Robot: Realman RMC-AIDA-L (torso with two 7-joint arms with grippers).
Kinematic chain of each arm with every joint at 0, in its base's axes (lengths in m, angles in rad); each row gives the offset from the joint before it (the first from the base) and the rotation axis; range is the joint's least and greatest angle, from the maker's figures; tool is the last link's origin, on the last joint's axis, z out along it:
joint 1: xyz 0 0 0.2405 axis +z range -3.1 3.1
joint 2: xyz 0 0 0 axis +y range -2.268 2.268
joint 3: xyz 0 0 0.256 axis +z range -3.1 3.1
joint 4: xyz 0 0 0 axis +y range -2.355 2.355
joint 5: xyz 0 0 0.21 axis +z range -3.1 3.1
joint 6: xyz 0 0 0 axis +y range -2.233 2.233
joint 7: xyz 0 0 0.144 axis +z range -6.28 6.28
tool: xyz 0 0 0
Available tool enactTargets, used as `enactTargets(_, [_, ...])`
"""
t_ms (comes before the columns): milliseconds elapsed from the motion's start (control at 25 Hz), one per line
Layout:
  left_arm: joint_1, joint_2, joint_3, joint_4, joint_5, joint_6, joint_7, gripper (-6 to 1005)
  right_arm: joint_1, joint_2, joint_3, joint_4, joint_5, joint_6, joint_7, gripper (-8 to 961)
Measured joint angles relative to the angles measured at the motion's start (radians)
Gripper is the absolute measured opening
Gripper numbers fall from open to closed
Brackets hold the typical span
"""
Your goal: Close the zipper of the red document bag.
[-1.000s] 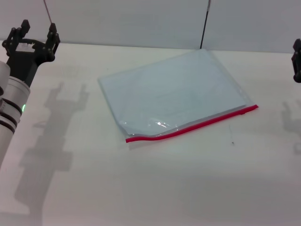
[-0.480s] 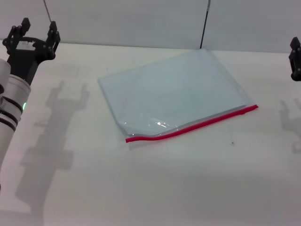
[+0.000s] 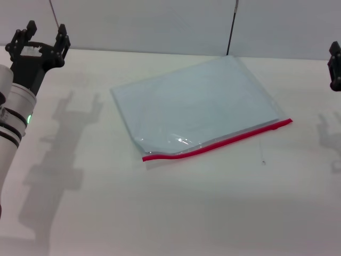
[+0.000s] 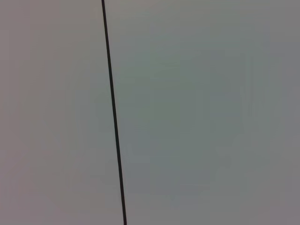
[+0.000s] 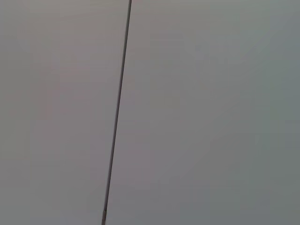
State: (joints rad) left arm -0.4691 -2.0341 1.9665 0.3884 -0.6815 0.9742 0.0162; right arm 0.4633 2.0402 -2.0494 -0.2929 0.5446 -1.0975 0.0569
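The red document bag (image 3: 200,104) lies flat in the middle of the white table, a pale blue-white translucent pouch turned at an angle. Its zipper (image 3: 218,142) is a thin red strip along the near long edge, running from the near left corner up to the right corner. My left gripper (image 3: 41,33) is raised at the far left, well away from the bag, its fingers spread open and holding nothing. My right gripper (image 3: 335,66) shows only as a dark piece at the right edge of the head view. Neither wrist view shows the bag or any fingers.
A grey back wall with dark vertical seams (image 3: 231,26) stands behind the table (image 3: 176,208). Both wrist views show only that wall and a seam (image 4: 112,112) (image 5: 117,112). Bare tabletop lies in front of and on both sides of the bag.
My left gripper has barely moved. The right gripper has barely moved at the frame edge. The bag has not moved.
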Motion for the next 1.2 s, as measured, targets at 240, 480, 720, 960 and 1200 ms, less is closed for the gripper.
enactTargets(240, [0.000, 0.000, -0.001, 0.000, -0.001, -0.002, -0.001, 664, 0.001, 0.000, 0.000, 0.000, 0.000, 0.001, 0.000, 347])
enactTargets(480, [0.000, 0.000, 0.000, 0.000, -0.001, -0.003, -0.001, 663, 0.003, 0.000, 0.000, 0.000, 0.000, 0.001, 0.000, 347])
enactTargets(720, [0.000, 0.000, 0.005, 0.000, -0.001, -0.003, -0.001, 663, 0.003, 0.001, 0.000, -0.003, 0.000, 0.001, 0.012, 347])
enactTargets(960, [-0.008, 0.000, 0.006, -0.022, -0.001, -0.005, -0.001, 663, 0.002, 0.004, 0.000, -0.005, 0.000, 0.000, 0.013, 347])
enactTargets(1200, [-0.011, 0.000, 0.006, -0.026, -0.001, -0.006, -0.001, 663, 0.002, 0.003, 0.002, -0.004, 0.000, -0.001, 0.013, 347])
